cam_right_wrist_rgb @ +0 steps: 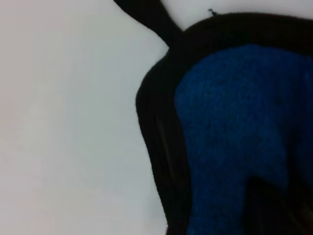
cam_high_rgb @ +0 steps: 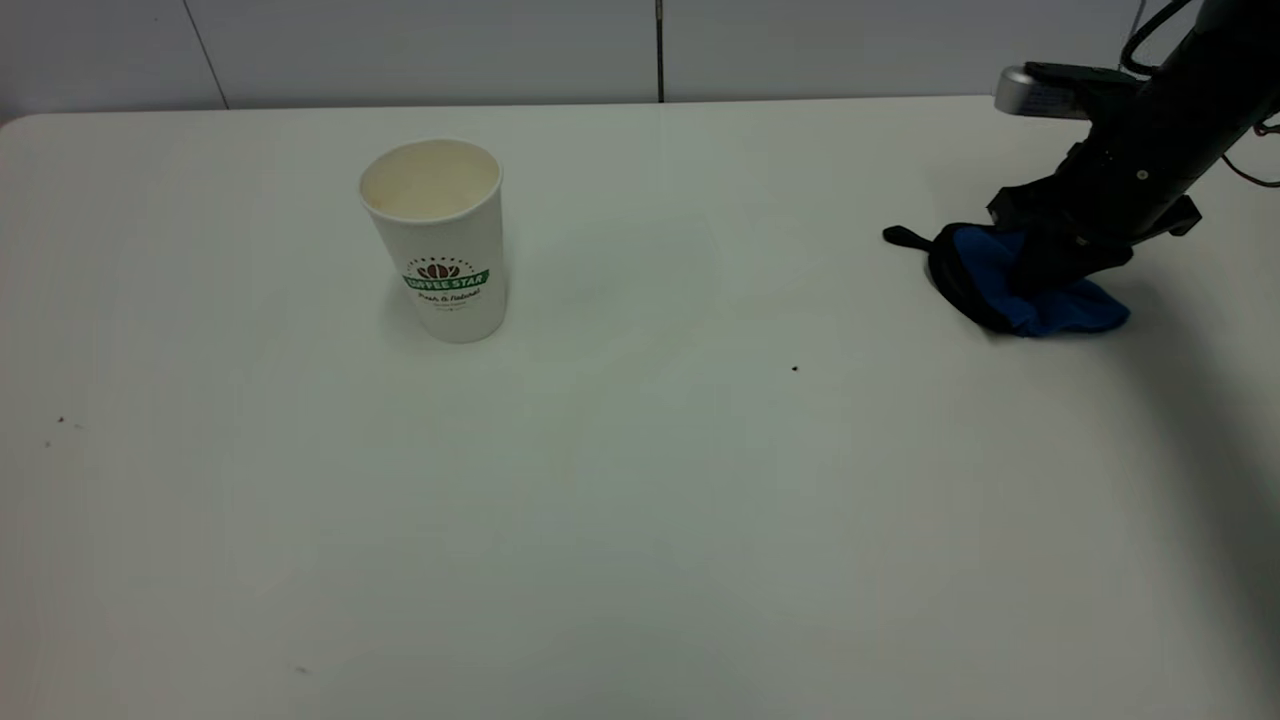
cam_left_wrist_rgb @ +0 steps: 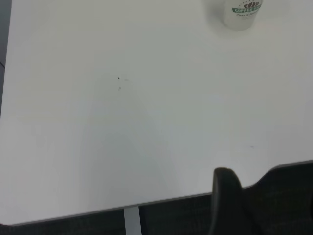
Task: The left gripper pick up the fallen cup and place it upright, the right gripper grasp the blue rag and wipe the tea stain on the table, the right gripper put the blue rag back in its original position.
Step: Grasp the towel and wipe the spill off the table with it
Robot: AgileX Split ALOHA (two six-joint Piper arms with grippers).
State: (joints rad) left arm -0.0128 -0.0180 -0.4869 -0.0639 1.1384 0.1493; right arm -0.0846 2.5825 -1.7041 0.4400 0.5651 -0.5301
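You've got the cup (cam_high_rgb: 438, 240) upright at table (cam_high_rgb: 640, 520) 10 o'clock. R gripper (cam_high_rgb: 1060, 262) sits on blue rag (cam_high_rgb: 1040, 300) at 3 o'clock; fingers are shut.

Looked like a lab test bench: bare white table (cam_high_rgb: 640, 520) with rounded corners, plain grey panelled wall (cam_high_rgb: 420, 50) along its far edge, black robot arm (cam_high_rgb: 1150, 150) over the far right corner.

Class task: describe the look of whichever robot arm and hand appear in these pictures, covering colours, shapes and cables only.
The right hand ends a bulky black arm. A flat silver-grey block sits on top, and thin black cable loops behind. Of the left arm, only a rounded black part shows in its wrist view.
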